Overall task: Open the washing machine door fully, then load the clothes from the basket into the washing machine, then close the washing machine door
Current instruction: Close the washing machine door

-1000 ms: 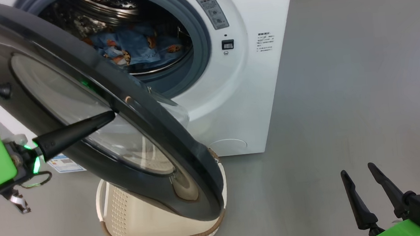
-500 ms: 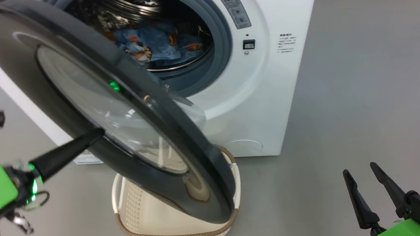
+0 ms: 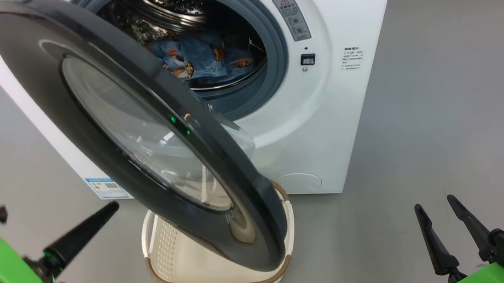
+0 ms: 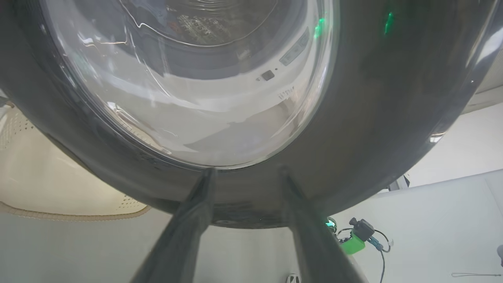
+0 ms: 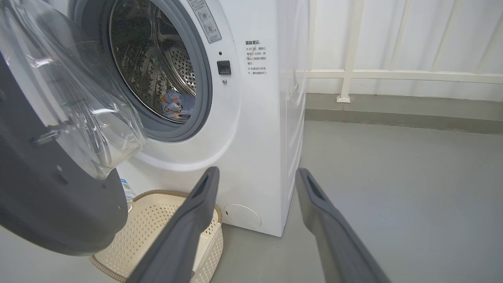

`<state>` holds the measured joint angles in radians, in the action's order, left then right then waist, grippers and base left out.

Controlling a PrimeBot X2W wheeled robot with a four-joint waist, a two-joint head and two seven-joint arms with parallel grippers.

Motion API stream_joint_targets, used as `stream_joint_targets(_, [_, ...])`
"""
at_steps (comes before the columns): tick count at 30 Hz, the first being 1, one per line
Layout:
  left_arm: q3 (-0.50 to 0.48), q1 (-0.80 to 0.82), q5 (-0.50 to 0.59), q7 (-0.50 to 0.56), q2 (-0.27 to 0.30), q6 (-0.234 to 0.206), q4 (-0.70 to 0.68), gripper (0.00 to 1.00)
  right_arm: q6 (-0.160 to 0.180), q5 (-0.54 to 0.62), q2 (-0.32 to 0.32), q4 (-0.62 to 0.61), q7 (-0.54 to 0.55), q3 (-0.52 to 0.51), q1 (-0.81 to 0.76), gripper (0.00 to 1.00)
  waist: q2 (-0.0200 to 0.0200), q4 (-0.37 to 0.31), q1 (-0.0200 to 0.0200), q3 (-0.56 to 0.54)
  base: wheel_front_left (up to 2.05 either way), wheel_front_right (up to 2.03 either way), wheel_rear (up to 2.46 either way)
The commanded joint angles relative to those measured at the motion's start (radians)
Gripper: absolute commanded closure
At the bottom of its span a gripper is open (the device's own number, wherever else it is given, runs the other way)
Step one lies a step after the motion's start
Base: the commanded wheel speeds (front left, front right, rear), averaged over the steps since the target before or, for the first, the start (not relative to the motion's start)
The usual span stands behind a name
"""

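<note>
Since the clothes (image 3: 200,56) lie in the washing machine (image 3: 347,118), close the washing machine door (image 3: 105,104) (half open): draw back the opening left gripper (image 4: 245,170); right gripper (image 3: 434,205) spread, idle

The door (image 3: 140,133) is glossy black and mirror-smooth around a clear glass bowl (image 5: 78,98) (streaked with reflections). At twelve o'clock in the head view, the drum (image 3: 173,1) is shiny perforated steel, ringed by a matt grey rubber gasket (image 3: 275,42). The clothes (image 3: 197,54) inside are soft printed cloth. The washer (image 3: 351,113) is smooth white with a sheen. At six o'clock, the basket (image 3: 165,247) is matt cream plastic with a rope-textured brown rim. The floor (image 3: 453,117) is smooth matt grey.
</note>
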<state>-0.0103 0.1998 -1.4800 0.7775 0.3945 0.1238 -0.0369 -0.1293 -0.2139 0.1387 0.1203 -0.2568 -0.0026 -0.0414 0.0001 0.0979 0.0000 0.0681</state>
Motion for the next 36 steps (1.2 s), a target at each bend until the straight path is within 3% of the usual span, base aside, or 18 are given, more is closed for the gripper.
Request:
stream_joint_targets(1, [-0.047, 0.007, 0.025, -0.028, 0.041, 0.007, -0.029, 0.00, -0.001, -0.001, 0.020, -0.023, -0.005, 0.028, -0.005, 0.00, -0.0001, -0.004, 0.0000, -0.002, 0.00, 0.00, 0.00])
stream_joint_targets(10, [0.062, -0.122, 0.148, -0.327, 0.076, 0.007, -0.015, 0.00, -0.001, -0.003, 0.029, -0.023, -0.005, 0.021, -0.016, 0.00, -0.0001, -0.023, 0.0000, -0.002, 0.00, 0.00, 0.00])
stream_joint_targets(24, [0.298, -0.174, 0.137, -0.715, 0.136, 0.007, 0.104, 0.00, -0.001, -0.006, 0.031, -0.017, -0.005, 0.016, -0.022, 0.00, -0.0001, -0.053, 0.0000, -0.010, 0.00, 0.00, 0.00])
stream_joint_targets(31, [0.455, -0.145, 0.240, -0.968, 0.186, 0.007, 0.220, 0.00, -0.001, -0.007, 0.032, -0.015, -0.005, 0.011, -0.025, 0.00, -0.0001, -0.088, 0.0000, -0.009, 0.00, 0.00, 0.00])
stream_joint_targets(36, [0.523, -0.093, 0.354, -1.036, 0.197, 0.007, 0.312, 0.00, -0.001, -0.007, 0.031, -0.020, -0.005, -0.003, -0.026, 0.00, -0.0001, -0.116, 0.0000, -0.003, 0.00, 0.00, 0.00])
